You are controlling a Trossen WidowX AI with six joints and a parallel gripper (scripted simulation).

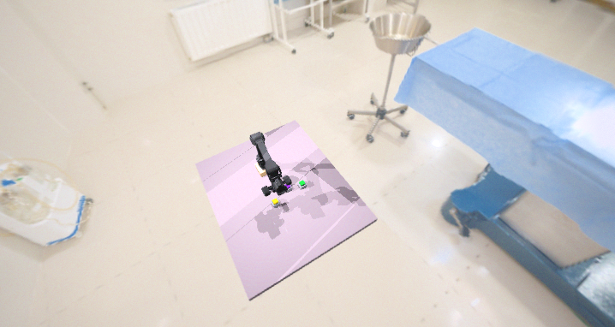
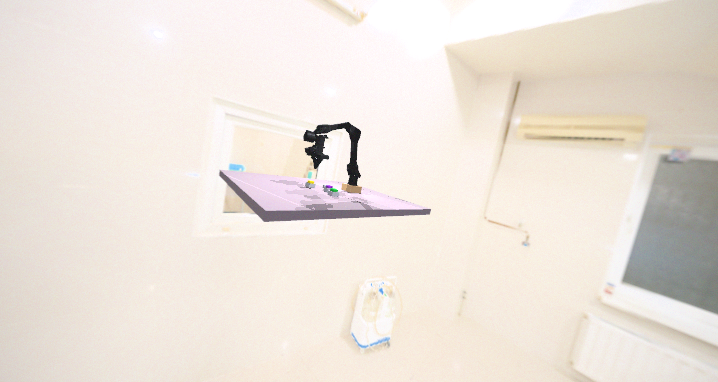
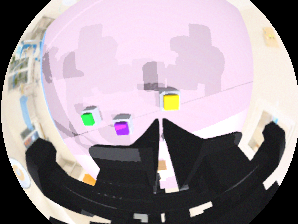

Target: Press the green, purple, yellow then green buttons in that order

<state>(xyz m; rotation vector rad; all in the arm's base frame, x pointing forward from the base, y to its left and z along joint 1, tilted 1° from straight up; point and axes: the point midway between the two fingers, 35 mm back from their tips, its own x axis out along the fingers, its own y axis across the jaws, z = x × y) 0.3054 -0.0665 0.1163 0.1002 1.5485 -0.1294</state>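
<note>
My gripper [image 3: 160,121] [image 2: 316,166] is shut and empty, pointing down, raised above the tabletop and touching no button. The yellow button [image 1: 275,201] [image 2: 310,183] [image 3: 171,102] stands just beyond the fingertips, slightly right, in the wrist view. The purple button [image 1: 288,187] [image 2: 328,187] [image 3: 122,128] is left of the fingertips in the wrist view and partly hidden by the arm in the top view. The green button [image 1: 301,182] [image 2: 333,191] [image 3: 88,119] is farthest left in the wrist view, beside the purple one. All three buttons have grey housings.
The pink tabletop [image 1: 266,260] [image 2: 396,205] [image 3: 135,30] carries the buttons and the arm's shadows. The arm's tan base block [image 1: 260,169] [image 2: 351,188] stands behind the buttons. No loose block can be made out.
</note>
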